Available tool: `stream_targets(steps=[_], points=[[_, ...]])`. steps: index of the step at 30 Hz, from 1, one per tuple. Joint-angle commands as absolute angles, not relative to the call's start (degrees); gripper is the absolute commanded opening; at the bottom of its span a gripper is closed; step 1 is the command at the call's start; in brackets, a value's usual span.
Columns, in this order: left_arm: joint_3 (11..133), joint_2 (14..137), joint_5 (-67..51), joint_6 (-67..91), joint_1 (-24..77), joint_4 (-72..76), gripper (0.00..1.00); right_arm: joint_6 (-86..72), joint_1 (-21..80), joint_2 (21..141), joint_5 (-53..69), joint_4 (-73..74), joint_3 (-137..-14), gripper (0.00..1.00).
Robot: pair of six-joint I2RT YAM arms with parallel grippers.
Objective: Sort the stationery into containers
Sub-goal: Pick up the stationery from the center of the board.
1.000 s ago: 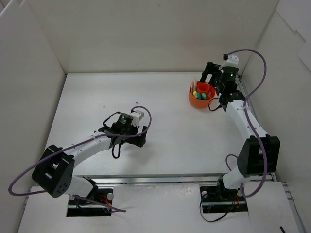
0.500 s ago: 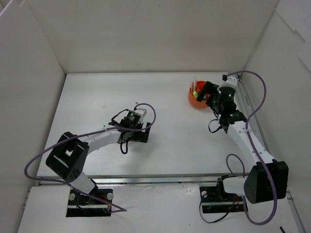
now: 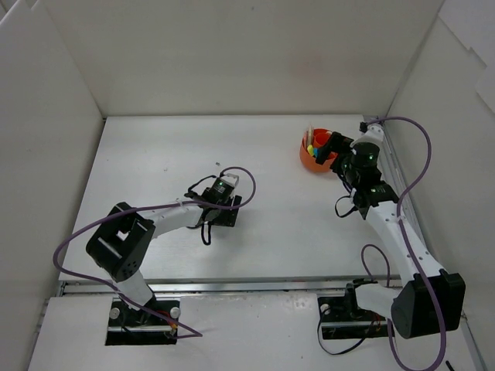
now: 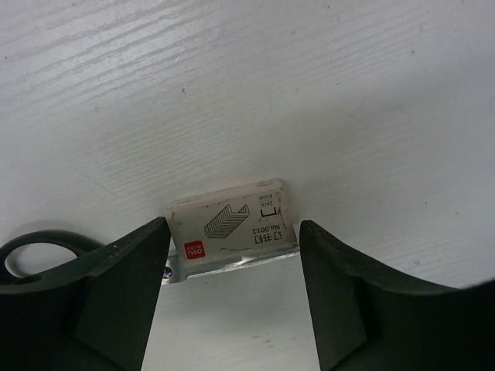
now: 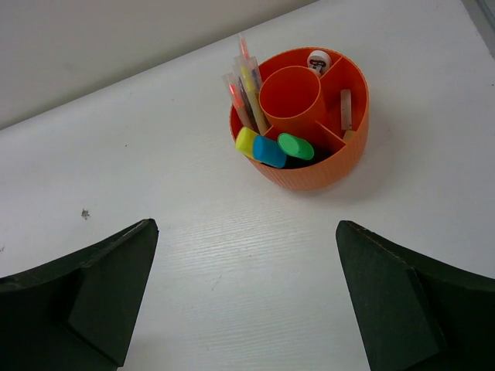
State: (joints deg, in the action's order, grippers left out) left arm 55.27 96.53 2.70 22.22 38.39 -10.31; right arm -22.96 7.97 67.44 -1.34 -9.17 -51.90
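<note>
The round orange cup (image 5: 309,171) has a centre tube and divided outer sections. It holds yellow (image 5: 247,141), blue (image 5: 269,151) and green (image 5: 291,145) highlighters, thin pens (image 5: 246,81) and a beige eraser (image 5: 346,108). My right gripper (image 5: 246,232) is open and empty, just short of the cup (image 3: 308,160) on its right side in the top view. My left gripper (image 4: 232,232) is closing low over the table, with a small white staple box (image 4: 230,220) between its fingertips. A metal strip (image 4: 232,263) lies under the box and a black loop (image 4: 39,249), perhaps a scissors handle, beside it.
White walls enclose the table (image 3: 155,154) at the back and both sides. The cup stands near the back right corner. Purple cables loop off both arms, one close to the left gripper (image 3: 223,210).
My right gripper has drawn back from over the far side of the cup to its near right side. My left gripper has shifted a little to the right.
</note>
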Motion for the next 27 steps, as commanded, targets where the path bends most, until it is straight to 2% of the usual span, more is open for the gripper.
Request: stream_targets(steps=[1,2,6,8,10,14,18,22,25,27], points=[[57.92,95.54,4.66,22.41,38.58,-9.58,0.62,-23.91,8.35,63.29,-2.99,-11.34,-51.51,0.98],[57.66,95.36,4.75,22.41,38.58,-9.41,0.55,-23.91,8.44,62.85,-2.9,-11.34,-51.16,0.98],[58.01,95.36,4.4,21.62,38.58,-9.23,0.5,-23.38,8.44,60.74,-0.45,-12.83,-49.57,0.98],[58.44,95.1,4.4,20.84,38.58,-9.14,0.44,-23.12,8.62,60.12,2.89,-13.27,-49.22,0.98],[58.62,94.14,4.05,20.13,38.58,-8.88,0.43,-22.77,8.44,59.59,6.58,-13.27,-49.04,0.98],[56.78,89.93,0.72,14.79,39.11,-5.72,0.43,-21.8,8.52,61.08,17.1,-12.83,-50.01,0.98],[53.01,82.81,-8.06,6.1,40.34,-0.98,0.45,-20.31,7.48,65.21,27.05,-11.34,-52.64,0.98],[50.98,74.63,-20.01,-2.18,40.87,-0.44,0.51,-21.88,5.28,72.83,46.43,-11.86,-55.37,0.98],[50.63,71.81,-23.98,-5.53,41.4,-0.44,0.52,-24.95,7.11,77.5,57.43,-17.92,-56.42,0.98],[51.15,70.93,-25.22,-6.85,41.92,-0.97,0.52,-23.82,9.31,79.36,59.58,-16.44,-57.82,0.98]])
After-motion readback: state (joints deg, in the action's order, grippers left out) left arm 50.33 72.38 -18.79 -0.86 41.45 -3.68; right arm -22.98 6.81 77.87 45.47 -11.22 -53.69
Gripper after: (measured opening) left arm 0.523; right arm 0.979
